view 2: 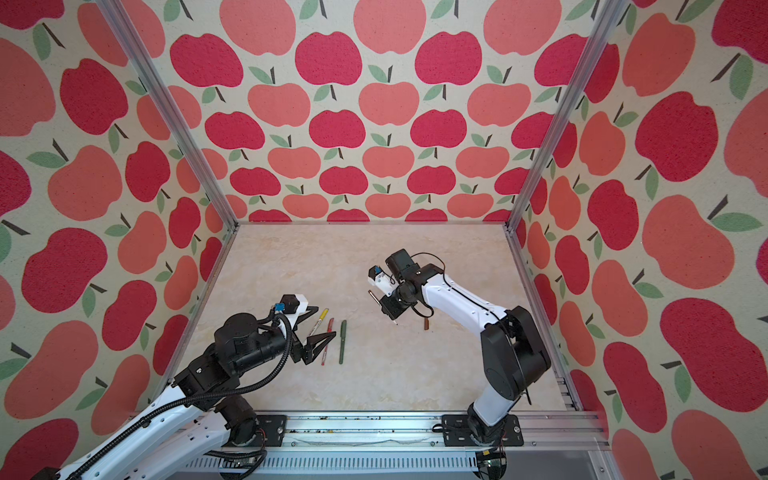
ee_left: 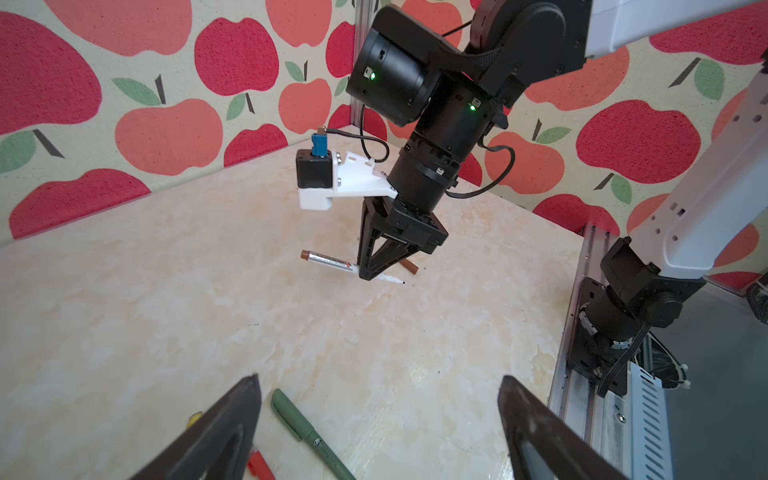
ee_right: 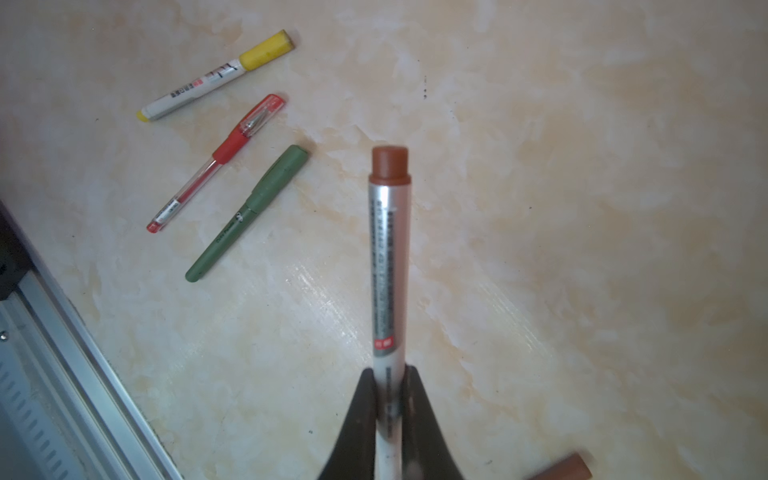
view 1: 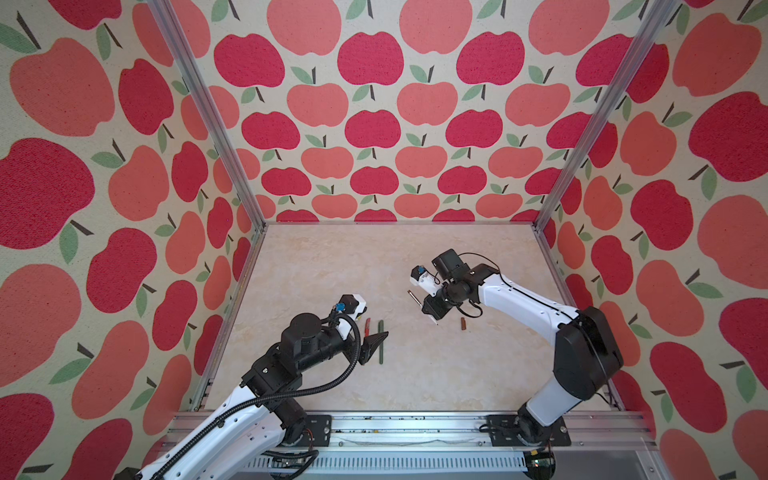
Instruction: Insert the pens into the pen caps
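Pinching the white pen near its writing end, the right gripper leaves the bare tip free, apparently to meet the brown cap lying nearby on the table. The left gripper hangs spread wide and empty over the yellow pen, red pen and green pen, all capped and lined up aside.

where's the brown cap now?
In both top views the brown cap lies right of centre, beside the right gripper that grips the white pen.
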Robot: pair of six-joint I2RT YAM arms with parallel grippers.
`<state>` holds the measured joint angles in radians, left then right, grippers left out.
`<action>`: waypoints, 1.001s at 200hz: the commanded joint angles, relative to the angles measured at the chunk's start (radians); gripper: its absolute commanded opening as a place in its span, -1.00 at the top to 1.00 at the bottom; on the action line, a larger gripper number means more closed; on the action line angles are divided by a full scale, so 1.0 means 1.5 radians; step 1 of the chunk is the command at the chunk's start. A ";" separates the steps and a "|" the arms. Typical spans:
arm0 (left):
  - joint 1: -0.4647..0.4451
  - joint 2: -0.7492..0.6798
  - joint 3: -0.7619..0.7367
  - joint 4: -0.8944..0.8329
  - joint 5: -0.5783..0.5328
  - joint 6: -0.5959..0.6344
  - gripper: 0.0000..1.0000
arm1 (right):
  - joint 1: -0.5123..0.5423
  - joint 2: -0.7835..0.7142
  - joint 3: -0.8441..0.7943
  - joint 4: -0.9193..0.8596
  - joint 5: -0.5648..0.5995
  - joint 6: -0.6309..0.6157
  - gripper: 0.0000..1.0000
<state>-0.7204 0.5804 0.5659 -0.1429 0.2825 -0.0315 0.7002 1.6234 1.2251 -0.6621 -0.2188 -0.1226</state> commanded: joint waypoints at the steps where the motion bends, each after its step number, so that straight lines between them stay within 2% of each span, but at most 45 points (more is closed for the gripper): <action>1: -0.002 -0.007 0.004 0.004 -0.008 0.047 -0.82 | 0.019 -0.038 -0.010 0.005 -0.015 -0.034 0.92; 15: -0.002 0.001 0.024 -0.032 -0.019 0.070 -0.82 | 0.024 -0.052 -0.011 -0.007 -0.001 -0.049 0.92; 38: -0.002 0.003 0.035 -0.045 -0.041 0.057 -0.82 | 0.030 -0.053 -0.023 -0.022 0.030 -0.079 0.91; 76: -0.003 -0.019 0.019 -0.025 -0.053 0.024 -0.81 | 0.094 0.023 -0.023 -0.070 0.156 -0.128 0.89; 95: -0.003 -0.033 0.021 -0.028 -0.066 0.024 -0.80 | 0.116 0.058 -0.014 -0.098 0.186 -0.137 0.90; 137: -0.004 -0.040 0.020 -0.017 -0.074 0.025 -0.81 | 0.153 0.093 -0.019 -0.110 0.211 -0.165 0.90; 200: -0.005 -0.022 0.015 0.016 -0.070 0.022 -0.81 | 0.174 0.109 -0.047 -0.086 0.190 -0.161 0.80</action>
<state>-0.7223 0.5354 0.5812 -0.1528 0.1867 0.0135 0.9474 1.7649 1.1774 -0.7860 0.0635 -0.3489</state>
